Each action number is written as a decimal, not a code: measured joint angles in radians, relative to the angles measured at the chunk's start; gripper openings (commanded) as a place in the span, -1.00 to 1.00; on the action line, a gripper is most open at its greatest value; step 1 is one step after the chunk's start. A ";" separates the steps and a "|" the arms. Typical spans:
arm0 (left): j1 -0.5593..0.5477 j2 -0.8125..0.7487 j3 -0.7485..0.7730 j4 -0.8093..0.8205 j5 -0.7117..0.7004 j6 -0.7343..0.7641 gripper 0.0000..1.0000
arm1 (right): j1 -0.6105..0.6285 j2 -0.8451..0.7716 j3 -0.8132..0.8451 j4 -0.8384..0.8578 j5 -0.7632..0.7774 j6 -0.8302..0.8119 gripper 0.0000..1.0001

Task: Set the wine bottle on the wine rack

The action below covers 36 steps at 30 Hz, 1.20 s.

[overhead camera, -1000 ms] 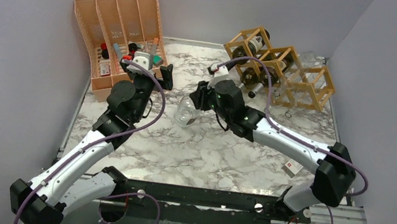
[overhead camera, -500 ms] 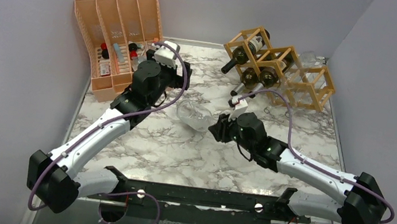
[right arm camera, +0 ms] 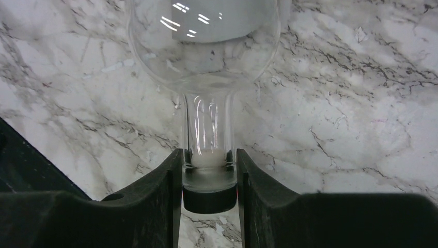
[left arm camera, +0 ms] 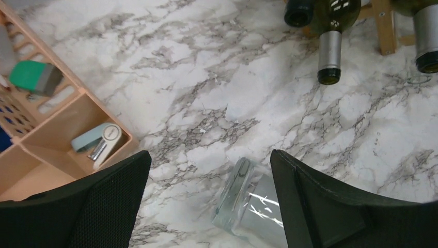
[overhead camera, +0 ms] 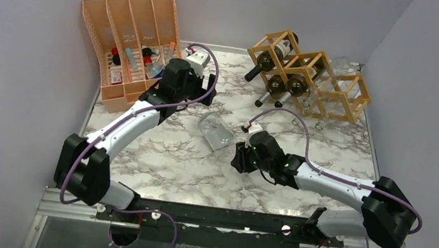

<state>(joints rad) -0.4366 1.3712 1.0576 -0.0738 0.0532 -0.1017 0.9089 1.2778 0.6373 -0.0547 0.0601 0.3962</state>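
A clear glass wine bottle [overhead camera: 215, 130] lies on the marble table, base toward the far left and neck toward my right gripper [overhead camera: 238, 153]. In the right wrist view the right gripper [right arm camera: 209, 191] is shut on the bottle's neck [right arm camera: 208, 129] just above its black cap. My left gripper [overhead camera: 206, 96] hovers open above the bottle's base; in the left wrist view [left arm camera: 209, 201] the base [left arm camera: 253, 206] shows between the spread fingers [left arm camera: 93, 206], untouched. The light wooden wine rack [overhead camera: 330, 94] stands at the back right, apart from both grippers.
The rack holds three dark bottles [overhead camera: 277, 83], their necks pointing out over the table; all three also show in the left wrist view [left arm camera: 330, 46]. An orange-pink slotted organiser [overhead camera: 128, 28] with small items stands at the back left and also shows in the left wrist view [left arm camera: 51, 129].
My right gripper has drawn back toward the near edge with the bottle's neck in it. My left arm has swung right, away from the organiser, over the bottle's base.
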 measured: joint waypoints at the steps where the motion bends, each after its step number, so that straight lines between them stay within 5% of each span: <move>1: 0.012 0.028 0.003 -0.004 0.022 -0.005 0.74 | 0.000 0.021 0.000 -0.001 0.000 0.000 -0.96; 7: 0.061 0.227 0.057 -0.048 0.184 -0.020 0.58 | 0.000 0.079 0.007 -0.010 0.001 -0.005 -0.82; 16: 0.063 0.342 0.080 -0.086 0.344 -0.017 0.34 | 0.000 0.130 0.052 -0.038 0.014 -0.003 -0.20; 36: 0.063 0.392 0.129 -0.098 0.396 0.000 0.13 | 0.000 0.367 0.278 -0.122 0.043 0.000 -0.03</move>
<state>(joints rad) -0.3733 1.7634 1.1862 -0.1722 0.4488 -0.1017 0.9089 1.6447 0.9154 -0.1772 0.1036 0.3958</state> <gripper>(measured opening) 0.577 0.478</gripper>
